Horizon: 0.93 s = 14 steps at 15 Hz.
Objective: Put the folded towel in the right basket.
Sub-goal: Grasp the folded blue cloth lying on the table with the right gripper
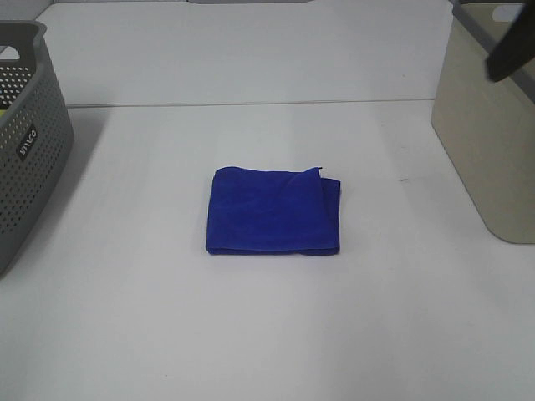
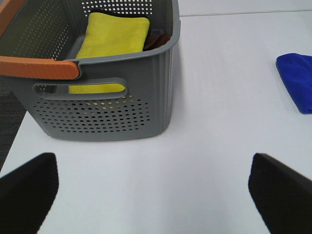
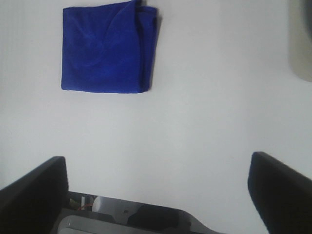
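Plainly, left tool (image 2: 153,168) and right tool (image 3: 158,165) gape; towel (image 1: 274,211) lies between grey basket (image 1: 29,167) and beige basket (image 1: 489,142).

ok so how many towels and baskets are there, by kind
towels: 2 (blue towel, yellow towel)
baskets: 2 (grey basket, beige basket)
total: 4
a dark thing beside the yellow towel is too hidden to count

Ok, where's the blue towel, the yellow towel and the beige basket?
blue towel (image 1: 274,212), exterior high view, its middle.
yellow towel (image 2: 114,34), left wrist view, top face.
beige basket (image 1: 481,159), exterior high view, side wall.
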### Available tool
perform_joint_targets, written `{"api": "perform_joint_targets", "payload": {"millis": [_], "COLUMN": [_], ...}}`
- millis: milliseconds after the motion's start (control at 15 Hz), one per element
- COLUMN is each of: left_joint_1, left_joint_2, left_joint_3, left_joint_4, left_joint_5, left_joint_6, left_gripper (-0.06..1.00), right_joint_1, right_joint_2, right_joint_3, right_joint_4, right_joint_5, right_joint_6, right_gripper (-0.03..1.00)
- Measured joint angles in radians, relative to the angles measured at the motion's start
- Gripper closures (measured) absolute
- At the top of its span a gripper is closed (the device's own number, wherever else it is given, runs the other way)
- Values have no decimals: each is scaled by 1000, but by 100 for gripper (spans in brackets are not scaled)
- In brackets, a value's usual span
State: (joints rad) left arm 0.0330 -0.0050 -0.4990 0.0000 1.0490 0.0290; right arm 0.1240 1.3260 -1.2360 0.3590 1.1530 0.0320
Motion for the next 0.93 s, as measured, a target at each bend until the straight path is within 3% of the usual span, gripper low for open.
{"api": "perform_joint_targets", "payload": {"millis": [267, 600, 933], "left_joint_1": [0, 0, 0], "left_joint_2": [0, 0, 0], "left_joint_3": [0, 0, 0], "left_joint_4": [0, 0, 0], "left_joint_5": [0, 0, 0], "left_joint_6": [0, 0, 0], "left_gripper": [-4, -4, -4], "right_joint_1": [193, 203, 145], "right_joint_2": [280, 603, 777], "right_joint_3": [0, -7, -101], "right_joint_4": [126, 390, 381], "right_joint_5": [-229, -448, -497], "right_joint_6": [-7, -256, -307], "right_gripper": [3, 3, 4]}}
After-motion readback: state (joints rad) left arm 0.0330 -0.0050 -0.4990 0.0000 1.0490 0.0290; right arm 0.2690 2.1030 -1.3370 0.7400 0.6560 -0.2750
